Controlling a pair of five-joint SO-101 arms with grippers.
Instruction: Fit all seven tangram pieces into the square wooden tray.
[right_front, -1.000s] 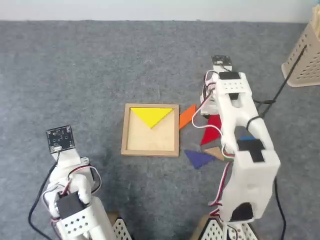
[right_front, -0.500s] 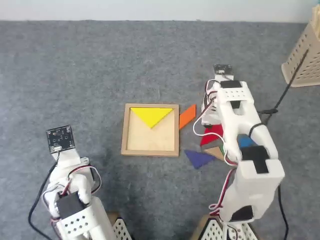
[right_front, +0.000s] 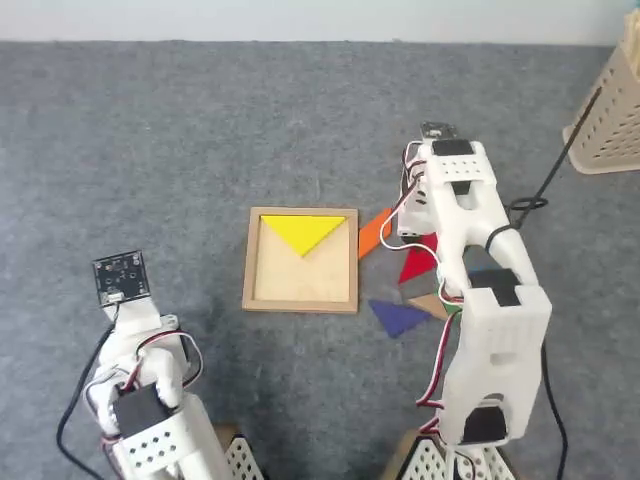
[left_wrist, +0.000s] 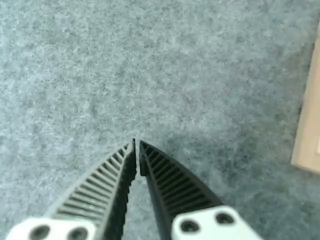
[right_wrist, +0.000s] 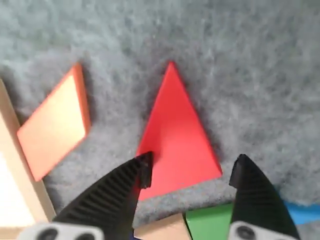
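Right hand (right_wrist: 192, 170) is held wide open, its fingers set astride the broad end of the red triangle (right_wrist: 175, 137). That piece lies flat on the table (right_front: 200, 130) at 3 o'clock from the wooden tray (right_front: 300, 300). Over the last second the right arm is swung out toward 4 o'clock, then drawn back toward 11 o'clock, so the hand is re-centred on the piece; nothing is gripped yet. The yellow triangle (right_front: 300, 232) is seated along the tray's 12 o'clock edge, as before. The orange parallelogram (right_front: 374, 233) is left just beside the 3 o'clock rim. Left hand (left_wrist: 137, 147) is kept pinched narrow and empty at 7 o'clock. A grasp on red is judged imminent.
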